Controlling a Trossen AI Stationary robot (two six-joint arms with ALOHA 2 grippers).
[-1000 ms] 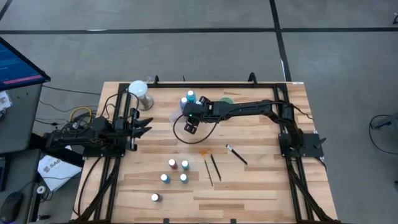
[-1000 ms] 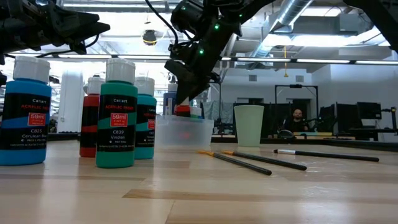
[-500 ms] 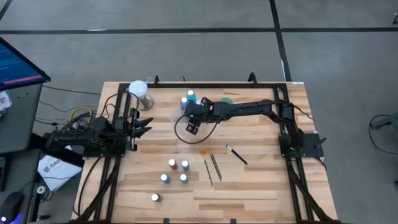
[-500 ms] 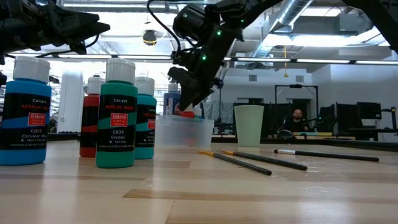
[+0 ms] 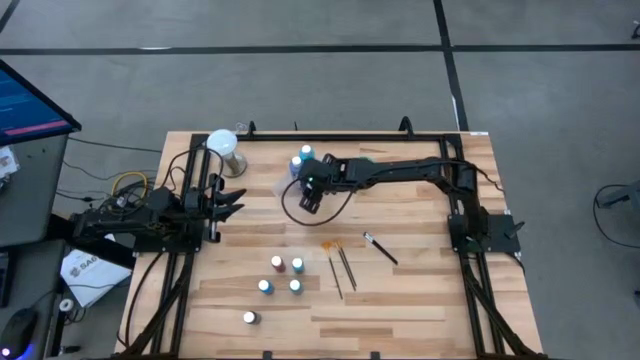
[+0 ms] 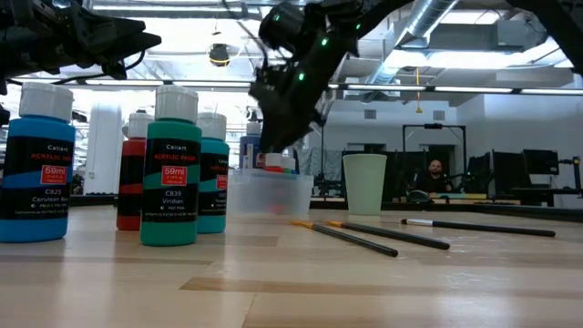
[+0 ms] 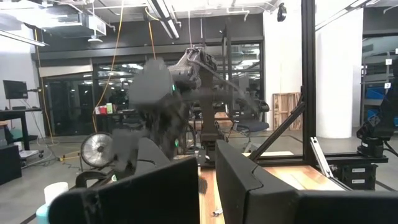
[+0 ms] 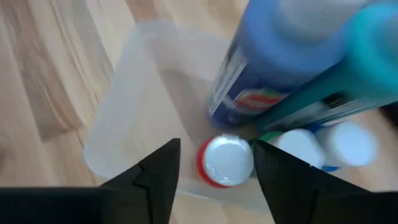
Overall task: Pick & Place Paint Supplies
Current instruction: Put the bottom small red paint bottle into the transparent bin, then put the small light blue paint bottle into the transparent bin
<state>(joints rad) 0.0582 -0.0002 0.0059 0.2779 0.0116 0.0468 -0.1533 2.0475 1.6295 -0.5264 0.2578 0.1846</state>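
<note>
My right gripper (image 8: 216, 148) is open over the clear tray (image 8: 118, 118), its fingers on either side of a red, white-capped paint bottle (image 8: 225, 162) and clear of it. That bottle stands upright in the tray beside two tall blue bottles (image 8: 267, 68) and two more small capped bottles (image 8: 323, 144). In the high view the right gripper (image 5: 309, 195) reaches over the tray (image 5: 285, 188). Several small bottles (image 5: 280, 275) stand on the table near the front. Three brushes (image 5: 342, 268) lie to their right. My left gripper (image 5: 236, 205) waits shut at the table's left.
A green cup (image 6: 364, 182) stands to the right of the tray, mostly under my right arm in the high view. A white lamp-like object (image 5: 224, 147) sits at the far left corner. In the low view the brushes (image 6: 383, 235) lie on open wood at the right.
In the low view my right gripper's fingertips were above the tray. They now stand at about the same height, above the red bottle's white cap. The bottle stays upright in the tray.
</note>
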